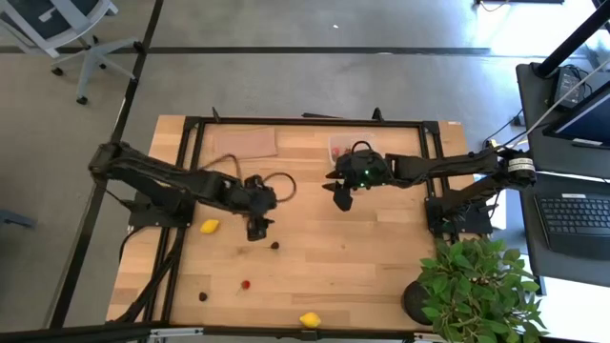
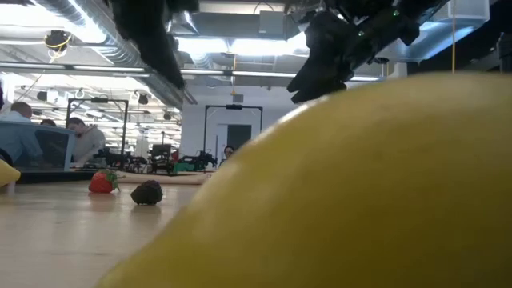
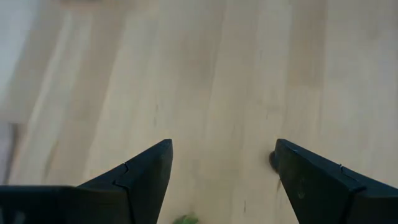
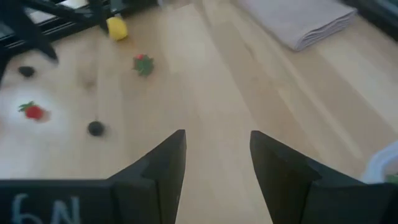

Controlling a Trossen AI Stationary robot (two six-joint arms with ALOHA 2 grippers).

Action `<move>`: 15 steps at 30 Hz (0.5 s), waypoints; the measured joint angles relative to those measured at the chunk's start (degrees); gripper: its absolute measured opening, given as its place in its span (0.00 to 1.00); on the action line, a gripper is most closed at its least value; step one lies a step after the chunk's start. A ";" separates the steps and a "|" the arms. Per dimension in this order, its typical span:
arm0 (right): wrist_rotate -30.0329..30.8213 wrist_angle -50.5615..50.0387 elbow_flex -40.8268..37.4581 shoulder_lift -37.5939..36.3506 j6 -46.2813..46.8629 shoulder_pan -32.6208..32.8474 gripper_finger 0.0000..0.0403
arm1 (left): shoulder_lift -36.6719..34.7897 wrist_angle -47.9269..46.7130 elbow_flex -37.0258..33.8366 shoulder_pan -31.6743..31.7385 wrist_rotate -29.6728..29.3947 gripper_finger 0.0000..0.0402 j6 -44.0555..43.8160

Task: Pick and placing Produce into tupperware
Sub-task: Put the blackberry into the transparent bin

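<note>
High view, looking straight down: a light wooden table (image 1: 362,248) inside a black frame, with two dark arms reaching toward its middle. The left gripper (image 1: 259,227) hangs over bare wood just beside a small dark berry (image 1: 274,245); its fingers (image 3: 146,177) stand wide apart with nothing between them. The right gripper (image 1: 341,197) sits near the table's centre, just in front of the clear tupperware tub (image 1: 339,146) at the far edge; its fingers (image 4: 165,168) are parted by a narrower gap and hold nothing. Something red shows inside the tub. A flat brown sheet (image 1: 245,142) lies at the far edge, left of the tub. Produce is scattered on the wood: one lemon (image 1: 210,226) left of the left gripper, a second lemon (image 1: 310,319) at the near edge, a red strawberry (image 1: 245,283) and another dark berry (image 1: 202,295) toward the near left. A green potted plant (image 1: 477,286) stands at the near right corner
</note>
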 joint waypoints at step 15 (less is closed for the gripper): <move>1.03 -0.60 -0.01 0.00 -2.87 -0.07 0.45 | 19.61 9.44 0.00 -3.99 13.50 0.61 -10.66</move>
